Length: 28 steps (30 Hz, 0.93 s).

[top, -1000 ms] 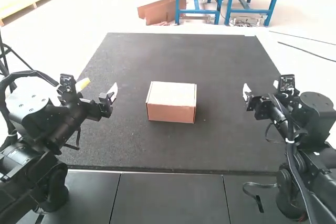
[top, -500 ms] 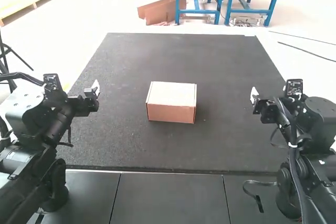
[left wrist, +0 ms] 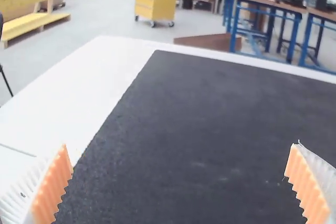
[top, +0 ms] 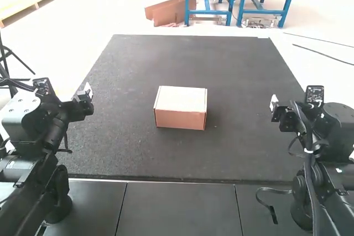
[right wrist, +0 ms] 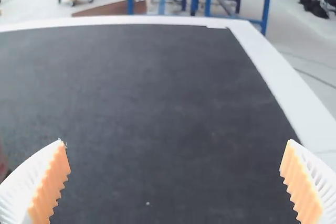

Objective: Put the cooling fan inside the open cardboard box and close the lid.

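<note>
Box (top: 180, 107) sits mid-mat (top: 232, 64) with its lid down flat, so we judge the task all but done, with the fan presumably shut inside. Next move, if any, is a check press on the lid, which needs one arm to reach in to centre. Left gripper (top: 86, 94) is raised at the mat's left edge and right gripper (top: 275, 104) at its right edge, both well apart from the box. Both jaws are spread wide and hold nothing.

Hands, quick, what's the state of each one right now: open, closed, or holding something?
Left hand: open, holding nothing.
Right hand: open, holding nothing.
</note>
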Motion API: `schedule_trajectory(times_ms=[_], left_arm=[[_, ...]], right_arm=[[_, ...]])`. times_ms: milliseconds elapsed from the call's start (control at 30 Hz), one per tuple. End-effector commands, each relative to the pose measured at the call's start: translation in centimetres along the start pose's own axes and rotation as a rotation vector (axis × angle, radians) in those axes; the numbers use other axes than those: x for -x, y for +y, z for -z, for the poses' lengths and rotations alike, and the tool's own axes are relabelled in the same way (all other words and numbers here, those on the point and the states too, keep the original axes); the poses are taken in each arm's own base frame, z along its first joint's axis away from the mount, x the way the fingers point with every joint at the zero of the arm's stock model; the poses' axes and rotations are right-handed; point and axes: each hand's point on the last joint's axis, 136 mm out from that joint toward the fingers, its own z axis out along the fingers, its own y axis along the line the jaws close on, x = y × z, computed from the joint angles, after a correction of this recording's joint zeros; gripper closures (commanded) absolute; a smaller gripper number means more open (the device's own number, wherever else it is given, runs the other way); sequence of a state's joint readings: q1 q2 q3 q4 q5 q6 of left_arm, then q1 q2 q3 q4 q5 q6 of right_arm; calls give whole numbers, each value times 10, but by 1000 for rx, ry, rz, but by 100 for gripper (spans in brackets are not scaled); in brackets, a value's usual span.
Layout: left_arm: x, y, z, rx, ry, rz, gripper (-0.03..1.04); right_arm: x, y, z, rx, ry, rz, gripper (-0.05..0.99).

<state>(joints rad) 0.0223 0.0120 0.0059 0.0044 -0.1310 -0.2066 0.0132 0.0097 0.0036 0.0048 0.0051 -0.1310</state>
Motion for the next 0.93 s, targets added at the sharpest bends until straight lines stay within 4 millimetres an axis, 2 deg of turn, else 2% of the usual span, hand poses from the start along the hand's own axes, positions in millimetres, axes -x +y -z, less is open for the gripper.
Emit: schedule_trajectory(times_ms=[0,900], left_arm=[[-1,3,0,10,-6,-25,5],[-5,3,0,8,13,-41,5]], right_arm=[[2,4,0,13,-11,5,2],[-1,1,0,4,-2,0,2]])
